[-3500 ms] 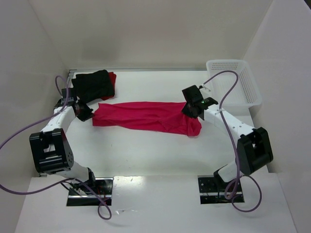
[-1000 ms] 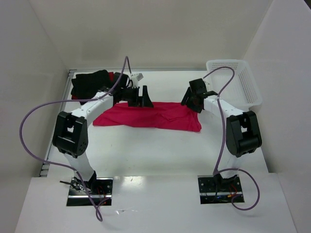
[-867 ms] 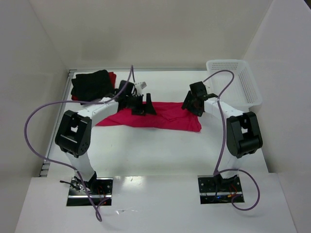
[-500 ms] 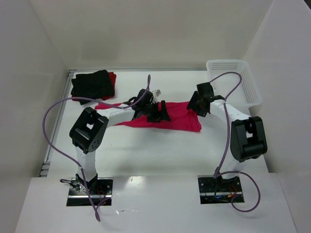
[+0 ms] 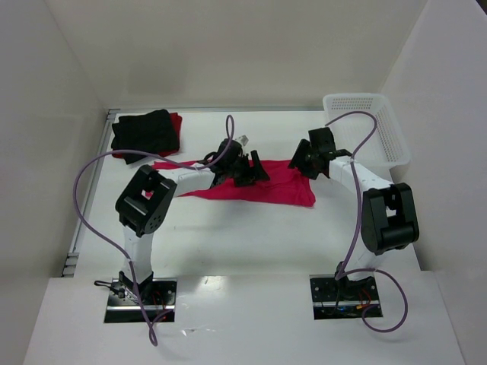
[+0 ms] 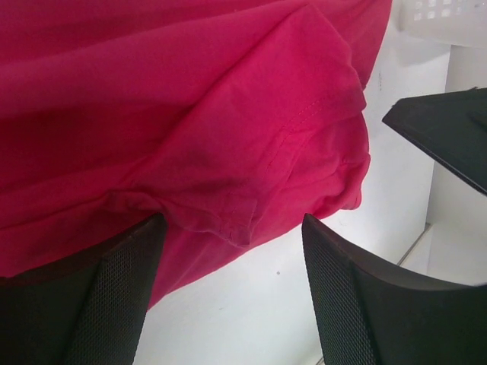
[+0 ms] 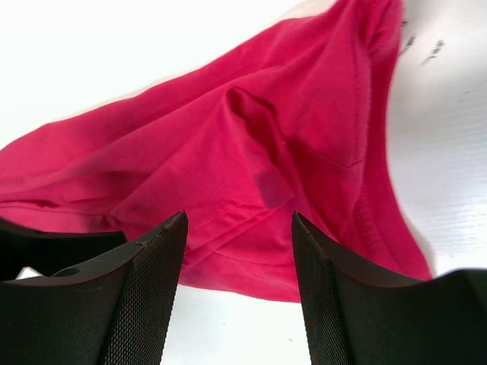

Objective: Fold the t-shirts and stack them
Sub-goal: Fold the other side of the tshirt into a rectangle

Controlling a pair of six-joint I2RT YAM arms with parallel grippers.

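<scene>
Top external view shows the bright crimson-pink cloth t-shirt (image 5: pixel 270 190) lying as a long band across the middle of the white table (image 5: pixel 251 243), its right end towards the white perforated plastic basket (image 5: pixel 364 97) at upper right. Seconds ago the left gripper (image 5: pixel 249 170) was at the band's left end; it has since swept rightward along the shirt to centre frame, near the right gripper (image 5: pixel 306 162), which has shifted only slightly at the right end. The band itself has barely moved, so the lengthwise fold looks done and a crosswise fold is probably next.

At upper left, the folded black t-shirt (image 5: pixel 143 131) sits on the darker red t-shirt (image 5: pixel 177 120), well apart from both arms.

The left arm reaches diagonally towards centre frame, elbow bent, wrist tipped down. The right arm extends up its side and bends inward.

Left wrist view shows its fingers (image 6: pixel 114 304) spread wide, nothing clamped, over a hemmed, rumpled sleeve corner. Right wrist view shows its fingers (image 7: pixel 148 289) likewise apart over the creased cloth.
</scene>
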